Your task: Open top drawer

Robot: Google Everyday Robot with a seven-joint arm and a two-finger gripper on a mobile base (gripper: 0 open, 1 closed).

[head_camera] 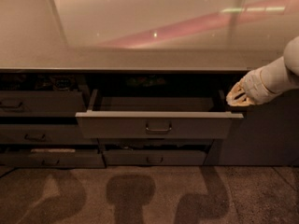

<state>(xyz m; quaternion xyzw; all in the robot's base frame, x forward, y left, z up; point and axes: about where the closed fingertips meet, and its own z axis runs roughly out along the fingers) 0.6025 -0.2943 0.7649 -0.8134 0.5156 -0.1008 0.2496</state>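
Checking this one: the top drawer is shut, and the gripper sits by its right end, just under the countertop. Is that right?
Not quite. The top drawer is not shut: it stands pulled out, with the inside of its tray open to view. The rest holds: the gripper sits by its right end, just under the countertop. The camera view shows this.

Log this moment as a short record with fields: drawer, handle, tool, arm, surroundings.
top drawer: pulled partly out, tray visible behind its front
handle: small loop at the front's centre, nothing on it
tool: at the drawer's right end, just above the front's top edge; contact unclear
arm: white, entering from the right
countertop: pale, glossy, above the drawers
neighbours: narrower drawer front to the left, shorter drawer front below
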